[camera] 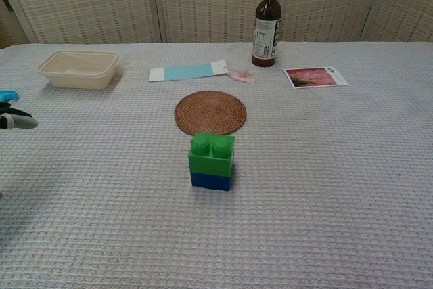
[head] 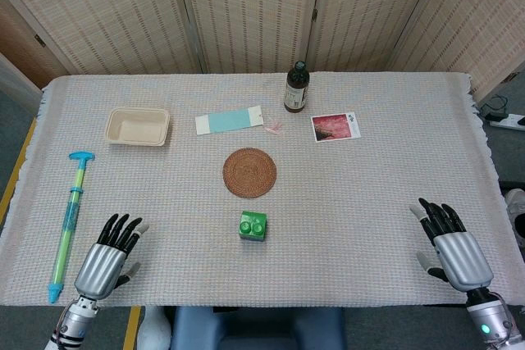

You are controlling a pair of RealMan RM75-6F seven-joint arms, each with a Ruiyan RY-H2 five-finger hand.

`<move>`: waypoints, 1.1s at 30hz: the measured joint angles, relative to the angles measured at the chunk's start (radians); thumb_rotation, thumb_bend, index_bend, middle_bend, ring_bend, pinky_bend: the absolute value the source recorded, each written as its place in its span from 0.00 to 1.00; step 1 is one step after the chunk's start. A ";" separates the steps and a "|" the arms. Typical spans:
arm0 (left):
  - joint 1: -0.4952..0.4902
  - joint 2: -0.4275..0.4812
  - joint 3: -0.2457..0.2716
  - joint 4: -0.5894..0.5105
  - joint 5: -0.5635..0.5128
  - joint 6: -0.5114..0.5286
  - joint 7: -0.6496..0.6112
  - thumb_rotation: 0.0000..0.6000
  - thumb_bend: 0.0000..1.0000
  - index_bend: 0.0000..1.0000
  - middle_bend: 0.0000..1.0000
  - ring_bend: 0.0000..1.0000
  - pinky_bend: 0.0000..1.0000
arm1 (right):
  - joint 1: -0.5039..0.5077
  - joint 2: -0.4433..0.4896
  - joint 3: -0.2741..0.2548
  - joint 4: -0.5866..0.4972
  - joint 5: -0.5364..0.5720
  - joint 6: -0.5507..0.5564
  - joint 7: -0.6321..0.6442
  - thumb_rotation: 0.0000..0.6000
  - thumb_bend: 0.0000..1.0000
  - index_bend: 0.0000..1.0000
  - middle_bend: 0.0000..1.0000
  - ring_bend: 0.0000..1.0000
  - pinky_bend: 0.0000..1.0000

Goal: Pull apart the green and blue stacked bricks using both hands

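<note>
A green brick (head: 253,225) (camera: 212,153) sits stacked on a blue brick (camera: 210,181) near the table's front middle; from the head view only the green top shows. My left hand (head: 110,256) rests at the front left, fingers spread, holding nothing, well left of the bricks. Only its fingertips (camera: 18,120) show at the chest view's left edge. My right hand (head: 451,243) lies at the front right, fingers apart and empty, far right of the bricks.
A round woven coaster (head: 249,172) lies just behind the bricks. Further back stand a brown bottle (head: 296,88), a photo card (head: 335,127), a blue-and-white card (head: 229,121) and a beige tray (head: 137,126). A blue-green water pump toy (head: 69,220) lies along the left side.
</note>
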 measured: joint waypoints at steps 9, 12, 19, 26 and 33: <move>0.001 0.003 0.001 -0.001 0.008 -0.004 -0.004 1.00 0.32 0.18 0.16 0.00 0.00 | 0.002 -0.005 0.002 0.000 -0.001 -0.001 -0.009 1.00 0.41 0.00 0.00 0.00 0.00; -0.004 0.004 0.003 0.001 0.018 -0.005 -0.035 1.00 0.32 0.18 0.16 0.00 0.00 | 0.001 -0.004 0.002 -0.002 0.002 -0.001 -0.010 1.00 0.41 0.00 0.00 0.00 0.00; -0.050 -0.005 0.005 0.007 0.071 -0.009 -0.177 1.00 0.32 0.16 0.16 0.00 0.00 | -0.008 0.001 -0.001 -0.016 -0.024 0.029 0.000 1.00 0.41 0.00 0.00 0.00 0.00; -0.137 0.005 -0.018 -0.090 0.063 -0.138 -0.223 1.00 0.32 0.15 0.20 0.00 0.00 | 0.001 0.000 0.000 -0.013 -0.016 0.008 0.006 1.00 0.41 0.00 0.00 0.00 0.00; -0.215 0.006 -0.097 -0.263 -0.105 -0.325 -0.134 1.00 0.29 0.05 0.19 0.00 0.00 | 0.006 0.007 0.007 -0.008 0.001 -0.005 0.022 1.00 0.41 0.00 0.00 0.00 0.00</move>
